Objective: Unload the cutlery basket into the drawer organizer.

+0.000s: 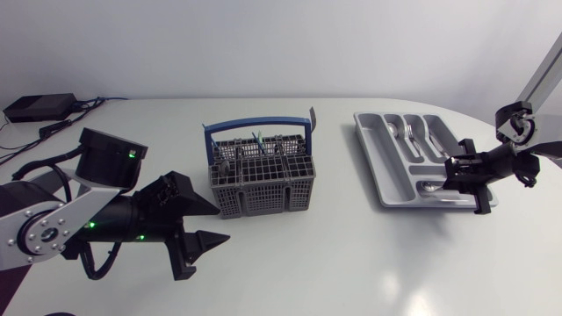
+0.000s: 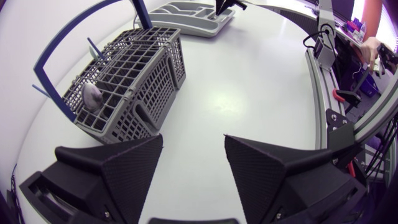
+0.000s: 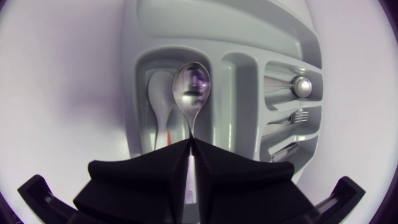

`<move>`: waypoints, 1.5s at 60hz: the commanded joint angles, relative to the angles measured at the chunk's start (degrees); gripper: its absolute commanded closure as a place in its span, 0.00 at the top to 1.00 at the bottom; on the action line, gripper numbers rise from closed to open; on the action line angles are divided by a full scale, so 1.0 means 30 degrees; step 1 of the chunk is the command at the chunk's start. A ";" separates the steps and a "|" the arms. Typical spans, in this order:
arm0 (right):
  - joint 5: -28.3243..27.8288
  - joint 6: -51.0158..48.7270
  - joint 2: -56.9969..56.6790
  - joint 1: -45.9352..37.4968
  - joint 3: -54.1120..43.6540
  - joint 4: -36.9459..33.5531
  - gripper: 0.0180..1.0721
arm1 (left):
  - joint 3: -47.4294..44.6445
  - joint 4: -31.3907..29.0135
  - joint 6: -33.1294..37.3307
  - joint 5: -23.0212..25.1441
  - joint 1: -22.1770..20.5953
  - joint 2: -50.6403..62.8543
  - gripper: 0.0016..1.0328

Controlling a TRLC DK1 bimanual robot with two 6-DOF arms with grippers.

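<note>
The grey cutlery basket with a blue handle stands mid-table and holds several pieces, among them a spoon bowl. My left gripper hangs open just in front and to the left of it, with nothing between its fingers. The grey drawer organizer lies at the right. Over its near end my right gripper is shut on the handle of a metal spoon, whose bowl points out over a compartment. A paler spoon lies in the slot beside it.
Another spoon and a fork lie in the organizer's further slots. A black box with cables sits at the table's back left. Bare white tabletop stretches between basket and organizer.
</note>
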 commanded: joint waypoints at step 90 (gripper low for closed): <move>-0.4799 3.0675 -0.0049 1.8885 1.0359 -0.8529 0.81 | 0.0926 0.1057 0.0391 0.3290 0.4977 0.1563 0.67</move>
